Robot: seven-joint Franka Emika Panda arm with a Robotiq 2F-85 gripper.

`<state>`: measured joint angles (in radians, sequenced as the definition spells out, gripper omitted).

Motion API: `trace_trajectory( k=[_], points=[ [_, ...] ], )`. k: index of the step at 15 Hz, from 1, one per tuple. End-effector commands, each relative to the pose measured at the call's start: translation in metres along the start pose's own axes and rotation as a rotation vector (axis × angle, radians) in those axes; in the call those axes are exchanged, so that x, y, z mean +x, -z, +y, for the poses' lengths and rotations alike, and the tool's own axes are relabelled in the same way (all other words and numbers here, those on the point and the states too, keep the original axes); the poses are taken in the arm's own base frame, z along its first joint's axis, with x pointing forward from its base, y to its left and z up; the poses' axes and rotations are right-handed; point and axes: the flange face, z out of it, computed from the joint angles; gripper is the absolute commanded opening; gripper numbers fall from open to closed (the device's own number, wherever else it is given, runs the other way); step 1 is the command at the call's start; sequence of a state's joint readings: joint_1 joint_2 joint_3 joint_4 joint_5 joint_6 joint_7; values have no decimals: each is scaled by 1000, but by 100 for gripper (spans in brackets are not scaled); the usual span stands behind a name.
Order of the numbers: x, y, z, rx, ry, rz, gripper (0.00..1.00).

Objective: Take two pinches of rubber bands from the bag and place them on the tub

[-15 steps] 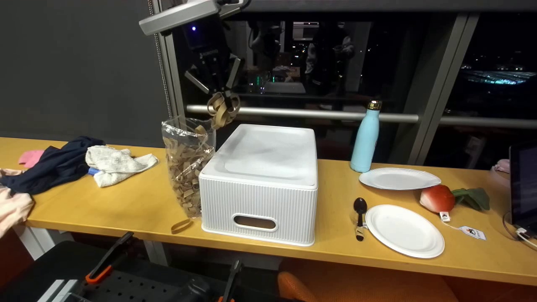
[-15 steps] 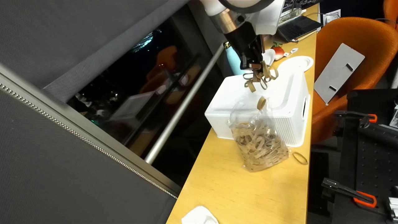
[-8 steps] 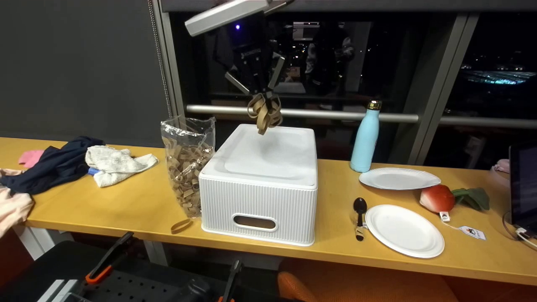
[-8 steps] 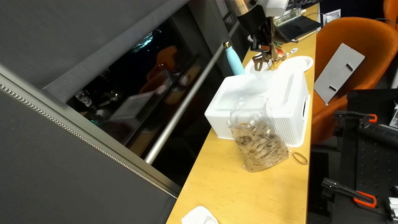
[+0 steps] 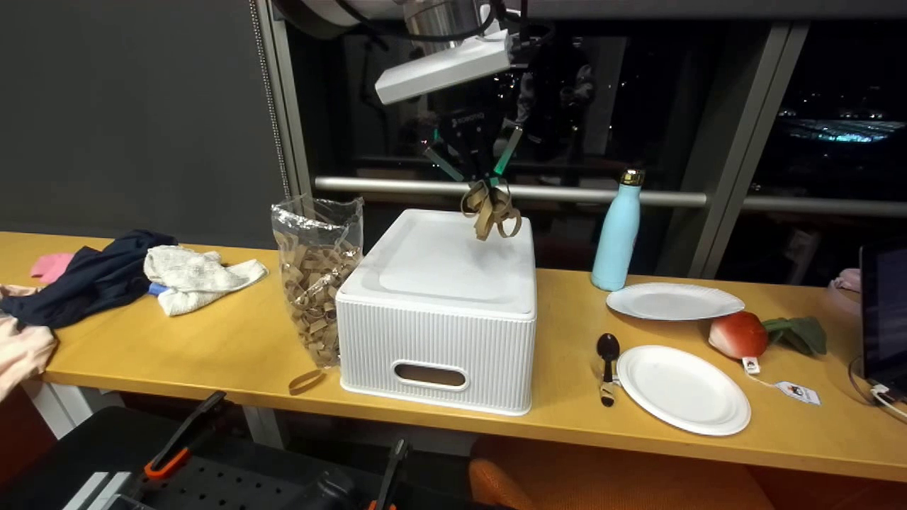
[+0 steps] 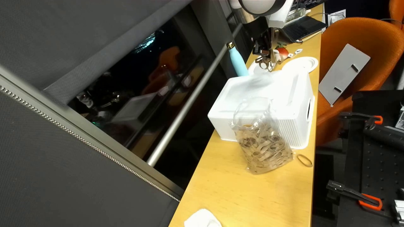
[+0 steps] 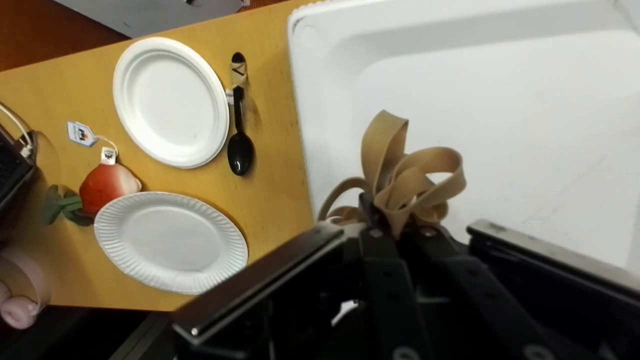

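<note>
Nearly together — the claw (image 5: 486,182) is clamped on several tan rubber bands (image 7: 400,187).

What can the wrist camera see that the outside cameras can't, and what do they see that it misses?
Only the wrist view: a V-like mark on the spoon handle; I can't make it out in the exterior views.
Only the exterior views: the bag, the blue bottle and a loose rubber band.
Shared: the gripper pinching rubber bands, and the white tub.
</note>
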<state>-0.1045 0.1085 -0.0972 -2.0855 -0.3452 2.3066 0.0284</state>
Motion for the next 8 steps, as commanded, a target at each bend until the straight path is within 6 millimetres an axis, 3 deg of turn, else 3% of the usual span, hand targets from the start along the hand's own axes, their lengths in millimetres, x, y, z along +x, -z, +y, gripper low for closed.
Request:
trace_trajectory(
  k=[1,5,8],
  points=[
    [32,-19,-8,13,33,46,1],
    [50,-35,-31,38,54,73,1],
    [50,-43,-43,51,57,75,1]
  ],
)
